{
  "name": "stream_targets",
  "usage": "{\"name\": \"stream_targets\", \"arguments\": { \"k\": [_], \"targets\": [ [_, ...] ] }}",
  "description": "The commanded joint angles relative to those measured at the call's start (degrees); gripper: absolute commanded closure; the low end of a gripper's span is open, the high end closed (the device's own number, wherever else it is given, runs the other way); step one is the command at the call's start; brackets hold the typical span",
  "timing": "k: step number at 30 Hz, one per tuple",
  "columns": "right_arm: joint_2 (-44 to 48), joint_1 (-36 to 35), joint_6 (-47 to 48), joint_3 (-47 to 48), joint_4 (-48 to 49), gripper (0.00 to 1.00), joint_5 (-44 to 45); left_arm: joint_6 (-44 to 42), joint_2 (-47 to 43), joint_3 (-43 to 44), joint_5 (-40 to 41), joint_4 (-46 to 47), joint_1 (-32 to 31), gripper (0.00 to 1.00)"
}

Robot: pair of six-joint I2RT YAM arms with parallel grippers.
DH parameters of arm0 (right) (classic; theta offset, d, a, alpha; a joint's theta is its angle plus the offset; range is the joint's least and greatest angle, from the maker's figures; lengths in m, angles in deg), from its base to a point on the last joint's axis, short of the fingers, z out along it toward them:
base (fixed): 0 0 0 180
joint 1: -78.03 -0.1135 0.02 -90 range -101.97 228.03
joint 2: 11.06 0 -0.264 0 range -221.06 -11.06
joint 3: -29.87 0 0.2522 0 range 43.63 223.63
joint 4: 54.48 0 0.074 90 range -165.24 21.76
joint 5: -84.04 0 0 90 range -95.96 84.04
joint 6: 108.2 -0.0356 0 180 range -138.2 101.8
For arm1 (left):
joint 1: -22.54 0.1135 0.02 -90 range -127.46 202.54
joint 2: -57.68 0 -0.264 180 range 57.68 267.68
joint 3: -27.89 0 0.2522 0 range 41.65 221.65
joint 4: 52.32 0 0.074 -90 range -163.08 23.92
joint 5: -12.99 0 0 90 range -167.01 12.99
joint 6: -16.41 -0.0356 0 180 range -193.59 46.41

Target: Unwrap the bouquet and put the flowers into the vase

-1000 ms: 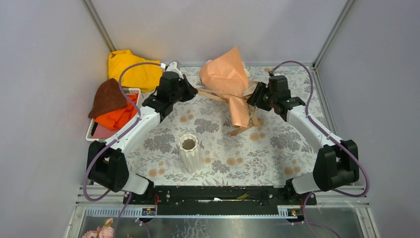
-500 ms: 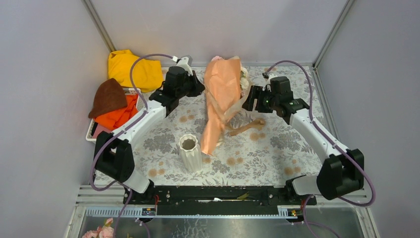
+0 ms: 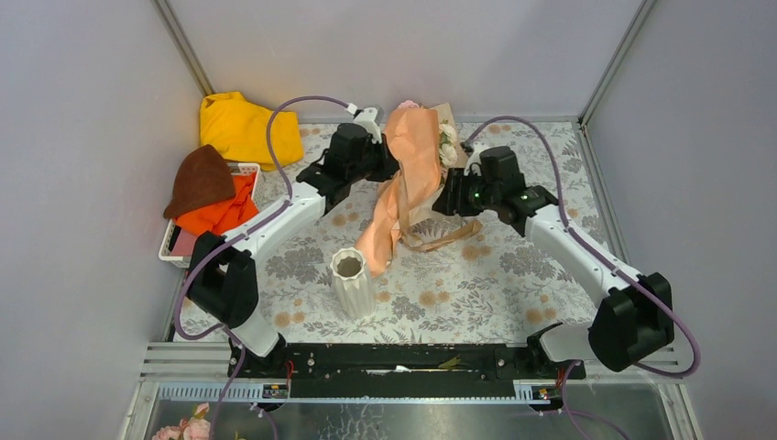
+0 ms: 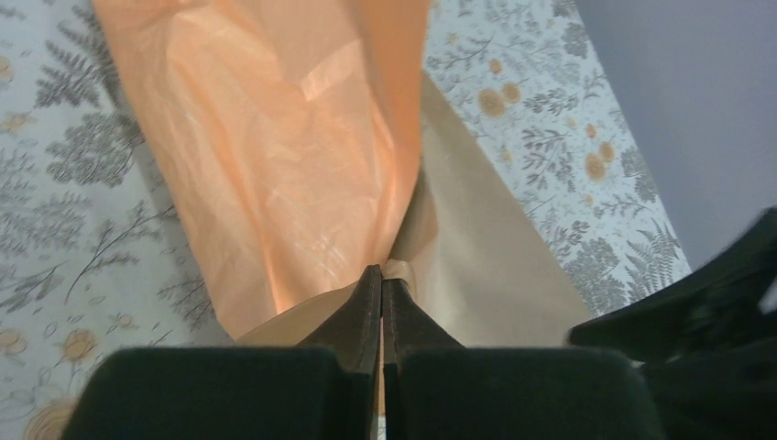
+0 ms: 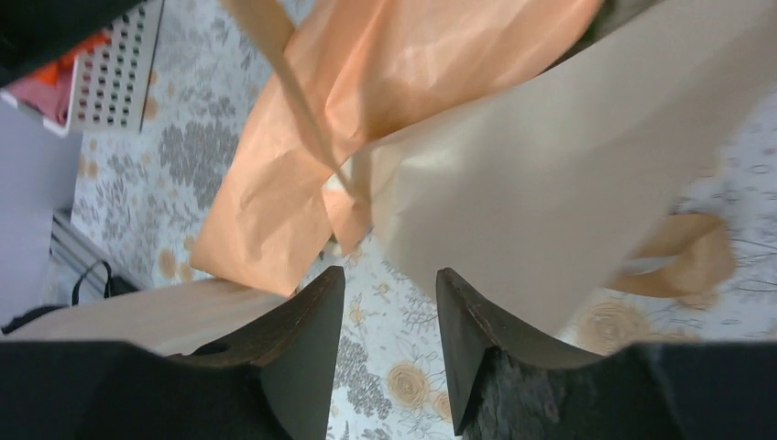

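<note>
White ceramic, ribbed, the vase [image 3: 350, 281] is stood upright on the patterned tablecloth [image 3: 513, 275]. The hanging tip of the peach sheet [image 3: 377, 249] is seen just beside its mouth. Should the sheet be swung that way, the vase could be brushed and tipped.

Next to the right, the left gripper [image 4: 382, 295] is clamped flat on the tan ribbon, and the bouquet [image 3: 410, 170] appears to be lying toward the back of the table. Only ribbon is gripped. The flowers [image 3: 447, 145], glimpsed as cream blooms at the top, could therefore be spilled onto the table if the wrap is pulled open carelessly, or the thin sheet could be torn.

Furthest right, the right gripper [image 5: 385, 344] is held with jaws apart and nothing between them, just short of the kraft paper. A closure here could miss the paper, or the loose tan ribbon [image 3: 449, 240] could be caught instead.
</note>
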Motion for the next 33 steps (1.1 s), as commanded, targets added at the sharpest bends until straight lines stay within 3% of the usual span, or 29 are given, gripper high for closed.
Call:
{"name": "stream_targets", "arguments": {
  "k": [1, 7, 11, 18, 30, 33],
  "targets": [
    [-2.9, -5.5, 0.3, -0.3, 1.4, 0.49, 0.3, -2.3, 0.7, 5.1, 1.3, 1.5, -2.5, 1.00],
    [-6.7, -9.0, 0.7, -0.4, 2.3, 0.40, 1.0, -2.6, 0.3, 7.7, 2.2, 0.2, -3.8, 1.00],
    [-9.7, -9.9, 0.9, 1.6, 2.8, 0.40, 2.3, -2.9, 0.0, 7.6, 2.7, -0.2, -4.2, 1.00],
    [-13.8, -9.9, 1.9, 3.9, -0.1, 0.41, 12.4, -3.8, -1.1, 7.2, 3.6, -1.2, -4.5, 1.00],
    [-18.4, -9.9, 4.0, 7.4, 0.1, 0.42, 16.2, -4.1, -1.6, 6.1, 4.0, -1.0, -4.7, 1.00],
    [-21.0, -9.9, 4.3, 9.4, 1.1, 0.47, 14.9, -4.5, -2.0, 5.7, 4.3, -0.9, -4.7, 1.00]
  ]
}}
